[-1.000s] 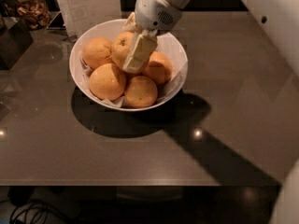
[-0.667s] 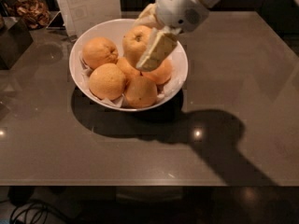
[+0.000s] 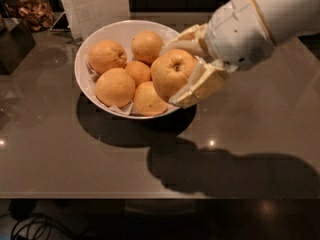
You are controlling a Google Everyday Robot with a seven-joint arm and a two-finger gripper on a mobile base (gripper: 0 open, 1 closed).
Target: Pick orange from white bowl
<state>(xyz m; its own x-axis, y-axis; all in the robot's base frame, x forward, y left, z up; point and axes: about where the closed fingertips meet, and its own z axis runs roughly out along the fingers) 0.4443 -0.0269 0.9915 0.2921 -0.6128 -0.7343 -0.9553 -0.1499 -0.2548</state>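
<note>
My gripper [image 3: 176, 73] is clamping the orange [image 3: 169, 78] between its two fingers, one pressing on the far side and one on the near side, at the right edge of the white bowl [image 3: 114, 33]. The orange is showing no long axis, being round, and its small dark stem dimple is facing the camera, tilted slightly up. Its skin is looking pale yellow-orange and dimpled. Five other oranges [image 3: 115, 86] are sitting in the bowl on crinkled white paper [image 3: 91, 70], to the left of the held one. The bowl is resting on the dark glossy worktop [image 3: 250, 149]. A white card [image 3: 95, 1] is standing just beyond the bowl, and a dark box [image 3: 12, 44] is sitting far left.
</note>
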